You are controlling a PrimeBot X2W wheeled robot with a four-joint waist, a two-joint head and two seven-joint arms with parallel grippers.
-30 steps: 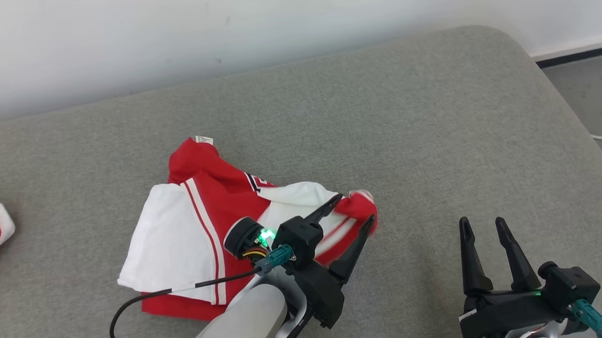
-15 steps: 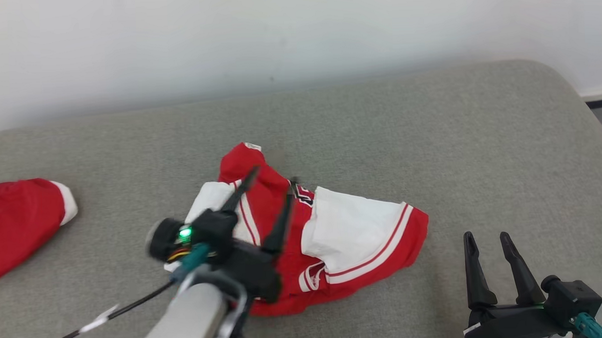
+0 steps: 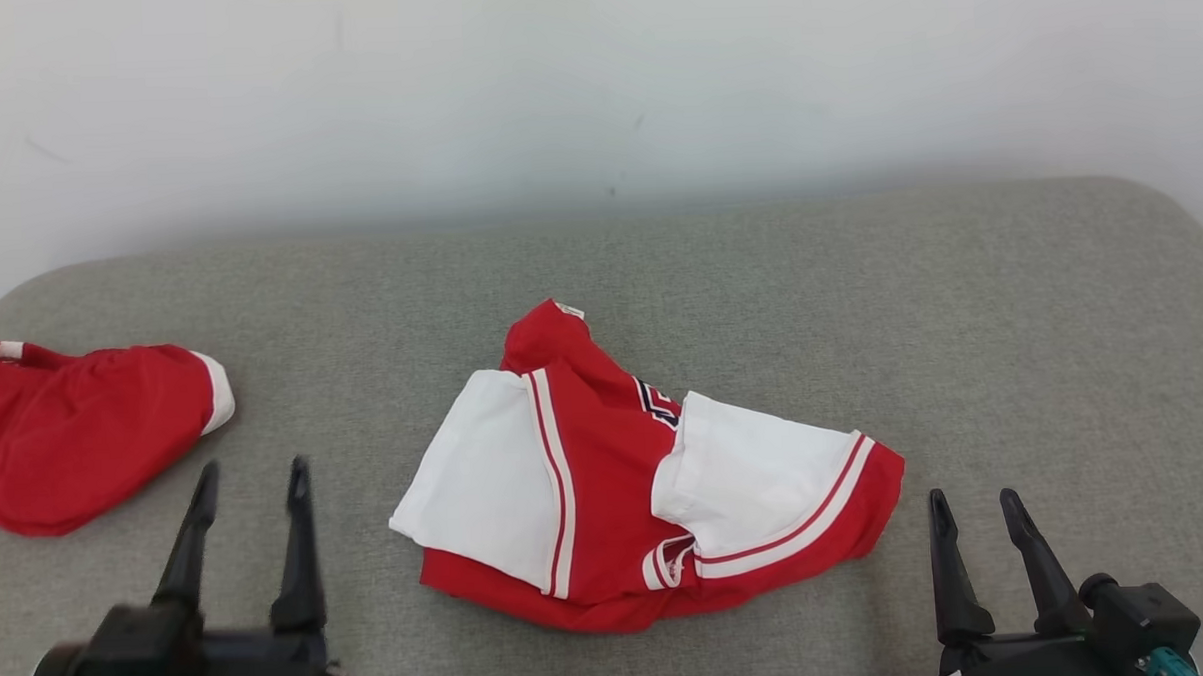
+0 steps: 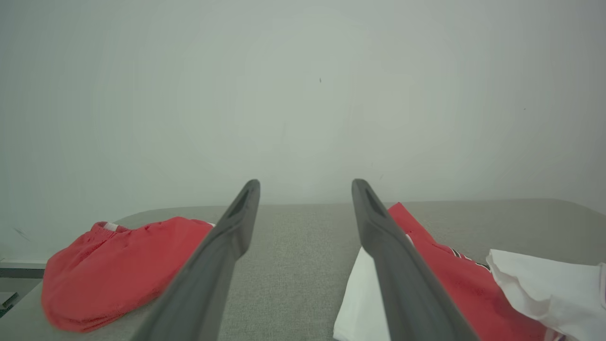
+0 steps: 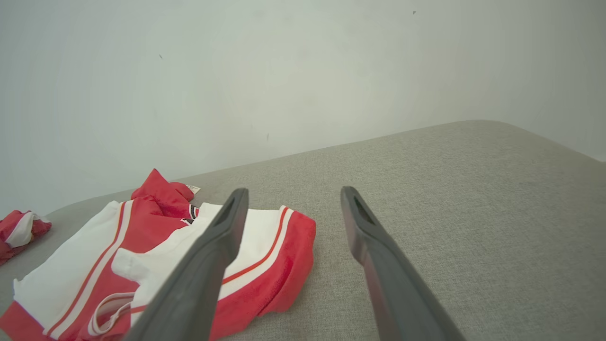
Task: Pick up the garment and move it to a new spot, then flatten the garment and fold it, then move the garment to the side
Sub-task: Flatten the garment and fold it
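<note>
Red-and-white garment (image 3: 626,477), crumpled, folds partly hiding its lettering. My left gripper (image 3: 252,472), seven o'clock, and right gripper (image 3: 971,498), five o'clock: both spread, empty.

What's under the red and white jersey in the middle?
The red and white jersey lies on the grey fabric cushion, which shows all around it. Anything beneath its folds is covered.

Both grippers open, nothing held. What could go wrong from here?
1. The crumpled red-and-white jersey lies with white panels doubled over its red body. A pinch by the left gripper or right gripper may catch several layers, hindering flattening.
2. A plain red garment lies near the left gripper on the grey padded surface. It could be grabbed by mistake, or crowd a move to that side.
</note>
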